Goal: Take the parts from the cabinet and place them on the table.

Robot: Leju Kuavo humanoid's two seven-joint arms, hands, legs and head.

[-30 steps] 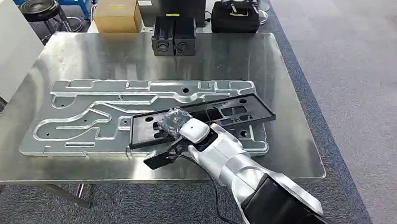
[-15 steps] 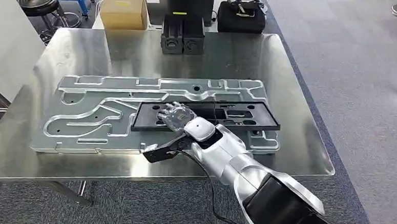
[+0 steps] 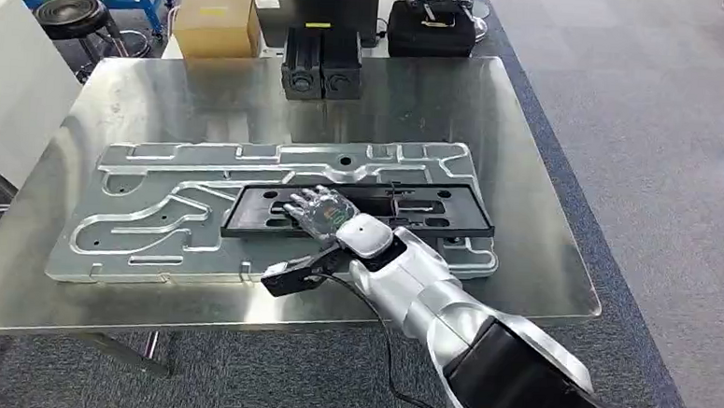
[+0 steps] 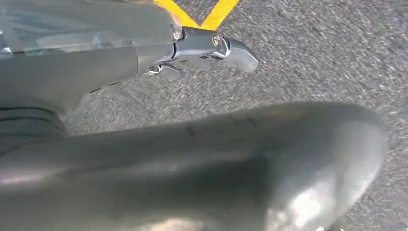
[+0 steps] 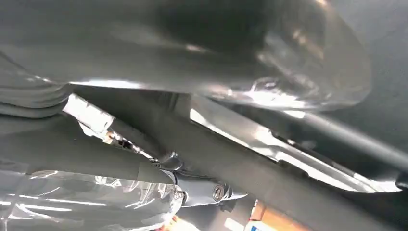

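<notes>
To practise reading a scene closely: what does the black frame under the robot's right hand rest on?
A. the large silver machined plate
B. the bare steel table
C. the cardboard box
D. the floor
A: in the head view the black frame lies flat on the silver plate, which itself lies on the table, with the right hand on the frame.

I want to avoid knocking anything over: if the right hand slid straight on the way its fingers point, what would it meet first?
Probably the raised far rim of the long black plastic frame that the right hand rests on, then the grooved silver metal plate; depth is unclear.
</notes>
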